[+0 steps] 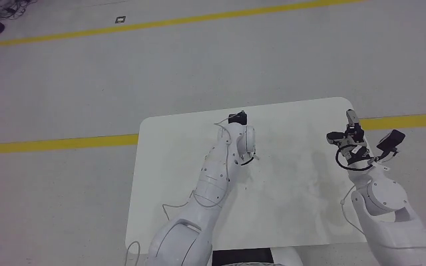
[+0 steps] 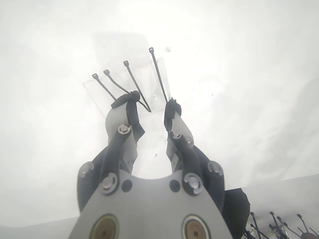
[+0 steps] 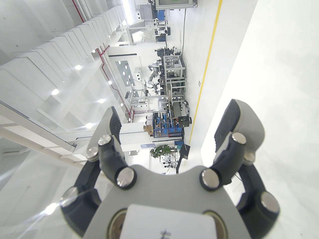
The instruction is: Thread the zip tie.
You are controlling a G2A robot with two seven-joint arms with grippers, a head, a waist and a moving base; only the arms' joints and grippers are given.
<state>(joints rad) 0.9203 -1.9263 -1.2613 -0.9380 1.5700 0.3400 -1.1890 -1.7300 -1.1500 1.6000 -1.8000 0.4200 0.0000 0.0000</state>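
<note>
- Grey floor (image 1: 200,60) surrounds the white counter (image 1: 293,193), whose bare top leaves both arms room to work.
- Four ties (image 2: 134,80) stand head-up in a clear holder (image 2: 94,93), fanned apart, likely so that one can be picked out without catching its neighbours.
- In the top view the left arm ends at about 12 o'clock on the counter, and the holder is hidden beneath the arm.
- The left claw (image 2: 153,99) sits low against the holder, its jaws partly apart with nothing pinched. The bent tail of one tie lies in the gap between the taped fingertips (image 2: 132,98), so the claw looks lined up to close on it.
- The right claw (image 3: 173,109) is at about 2 o'clock, near the counter's edge, and points out into the room. Its jaws are spread wide and bare; I judge it is parked out of the way until a tie needs a second hold.
- More ties (image 2: 274,222) lie in a heap beyond the counter's near edge, probably as stock.
- Threading is not begun: no tail has entered a head.
</note>
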